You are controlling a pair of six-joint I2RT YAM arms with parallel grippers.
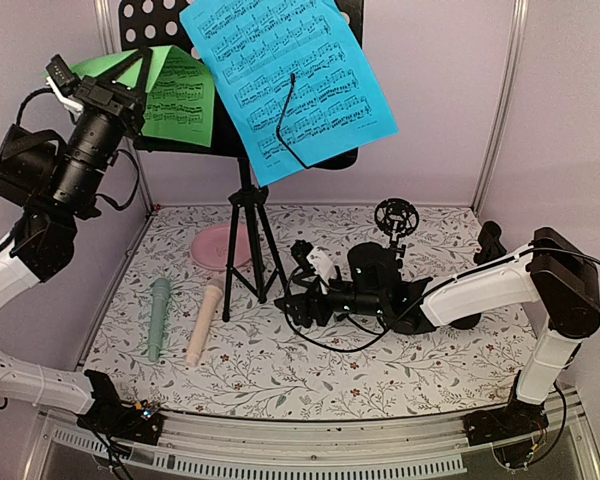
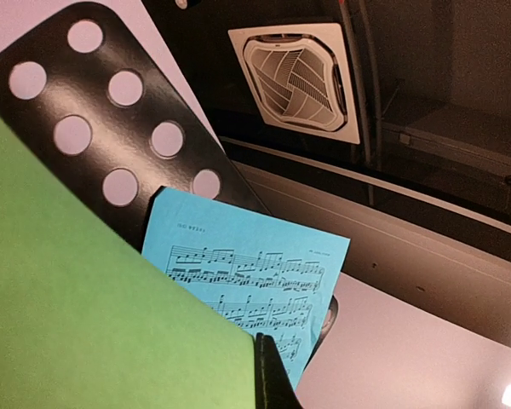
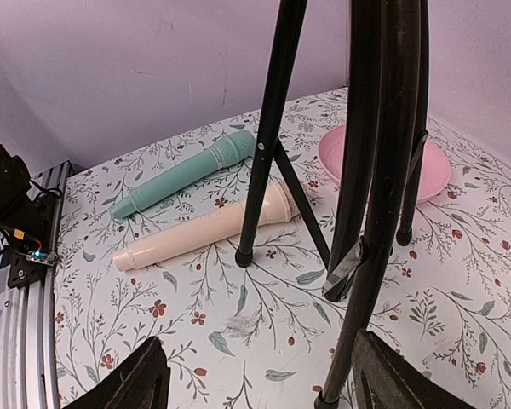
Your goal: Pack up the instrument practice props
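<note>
The black perforated music desk (image 1: 145, 20) stands on tripod legs (image 1: 252, 245) at the back. It holds a blue music sheet (image 1: 290, 80) and a green music sheet (image 1: 180, 95). My left gripper (image 1: 128, 78) is raised and shut on the green sheet's edge. In the left wrist view one finger (image 2: 271, 379) shows beside the green sheet (image 2: 85, 315). A mint-green microphone (image 1: 158, 318) and a peach microphone (image 1: 204, 322) lie on the table. My right gripper (image 1: 298, 292) is open low by the tripod legs (image 3: 268, 136), with one leg between its fingers (image 3: 392, 379).
A pink round plate (image 1: 212, 245) lies behind the tripod legs. A small black microphone tripod with a ring mount (image 1: 392, 218) stands at the back right, and another black object (image 1: 490, 240) sits by the right wall. A black page-holder arm rests over the blue sheet.
</note>
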